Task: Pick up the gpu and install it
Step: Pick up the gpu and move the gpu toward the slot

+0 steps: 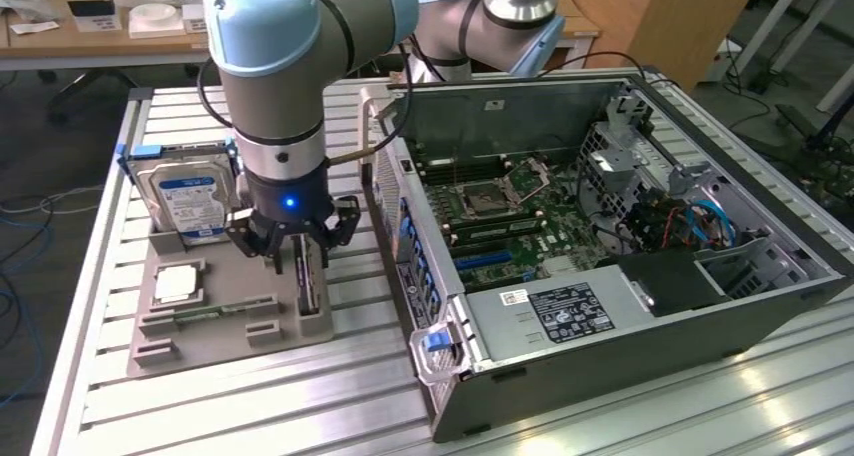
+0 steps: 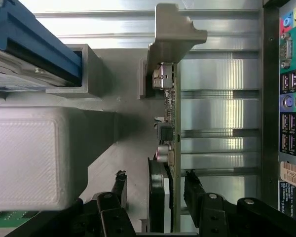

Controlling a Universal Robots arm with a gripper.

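Straddling the thin dark gpu circuit card (image 1: 310, 281) (image 2: 170, 111), upright in a grey plastic holder (image 1: 214, 338) on the exterior view's left, the wide-open black gripper (image 1: 296, 246) (image 2: 155, 181) meets a probably light, stiff, fragile board, best pinched across its flat faces.

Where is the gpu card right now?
On the exterior view's left, the thin dark gpu card stands on edge in the grey holder tray, straddled by the open black gripper.

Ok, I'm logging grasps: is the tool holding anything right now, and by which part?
Nothing is held: the open tool straddles the thin dark circuit card standing on edge, with gaps on both sides.
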